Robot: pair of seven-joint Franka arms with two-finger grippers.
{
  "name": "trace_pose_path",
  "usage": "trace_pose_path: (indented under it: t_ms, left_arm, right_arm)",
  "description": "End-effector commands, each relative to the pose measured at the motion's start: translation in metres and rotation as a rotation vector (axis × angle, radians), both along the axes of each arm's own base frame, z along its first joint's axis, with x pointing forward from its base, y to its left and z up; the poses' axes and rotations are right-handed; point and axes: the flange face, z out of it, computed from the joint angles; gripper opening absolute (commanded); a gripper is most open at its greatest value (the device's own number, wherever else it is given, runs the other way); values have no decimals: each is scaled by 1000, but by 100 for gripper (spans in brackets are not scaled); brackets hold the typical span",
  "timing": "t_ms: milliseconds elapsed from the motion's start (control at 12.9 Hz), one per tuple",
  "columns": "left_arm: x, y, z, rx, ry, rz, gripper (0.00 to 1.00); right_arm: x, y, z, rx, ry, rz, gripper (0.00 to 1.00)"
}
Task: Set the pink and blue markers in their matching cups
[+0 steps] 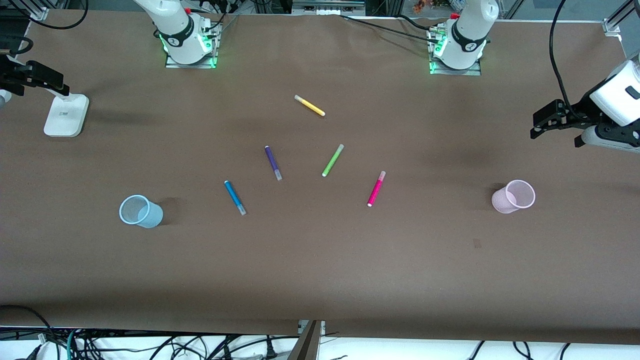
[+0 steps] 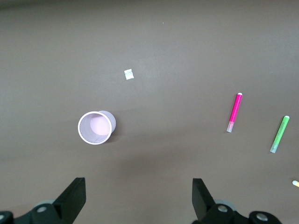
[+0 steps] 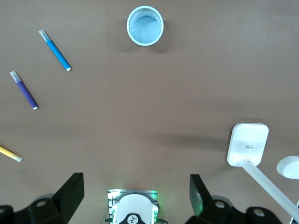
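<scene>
The pink marker (image 1: 376, 188) lies flat mid-table and also shows in the left wrist view (image 2: 234, 112). The blue marker (image 1: 234, 197) lies flat nearer the right arm's end and shows in the right wrist view (image 3: 55, 50). The pale blue cup (image 1: 140, 211) (image 3: 145, 25) stands upright toward the right arm's end. The pale pink cup (image 1: 514, 196) (image 2: 96, 128) stands upright toward the left arm's end. My left gripper (image 1: 557, 137) (image 2: 138, 193) hangs open and empty in the air near the pink cup. My right gripper (image 3: 135, 191) is open and empty, high over its own base, at the left edge of the front view.
A dark purple marker (image 1: 273, 162), a lime-green marker (image 1: 332, 160) and a yellow marker (image 1: 309, 105) lie flat between the two task markers and the bases. A white stand (image 1: 66, 115) with a white arm stands at the right arm's end. A small white scrap (image 2: 128, 74) lies near the pink cup.
</scene>
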Motion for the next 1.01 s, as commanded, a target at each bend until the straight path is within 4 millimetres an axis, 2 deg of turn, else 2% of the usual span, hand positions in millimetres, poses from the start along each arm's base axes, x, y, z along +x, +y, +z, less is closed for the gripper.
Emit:
trace_pose_path:
  t_ms: [0, 155, 310, 388, 620, 698, 775, 853, 930]
  left_arm:
    - [2, -4, 5, 11, -14, -23, 100]
    - [6, -15, 1, 2, -14, -38, 100]
    - [27, -36, -10, -3, -35, -69, 100]
    - [39, -50, -26, -7, -15, -80, 100]
    - [66, -105, -82, -32, -25, -81, 100]
    - [75, -132, -113, -45, -21, -106, 100]
    - [83, -153, -145, -50, -16, -125, 100]
    - [86, -169, -171, -51, -4, -142, 100]
    - [89, -179, -202, -50, 19, -153, 100]
  right_arm:
    - [6, -3, 1, 0, -4, 8, 100]
    - [23, 1, -18, 11, -7, 6, 100]
    - [37, 7, -43, 14, 25, 15, 100]
    - [43, 9, -57, 20, 49, 21, 100]
    - [64, 23, -100, 77, 98, 35, 100]
    - [73, 29, -111, 87, 79, 41, 100]
    - [82, 41, -128, 90, 81, 58, 100]
    - [91, 62, -148, 89, 92, 91, 100]
    - [98, 80, -164, 84, 90, 119, 100]
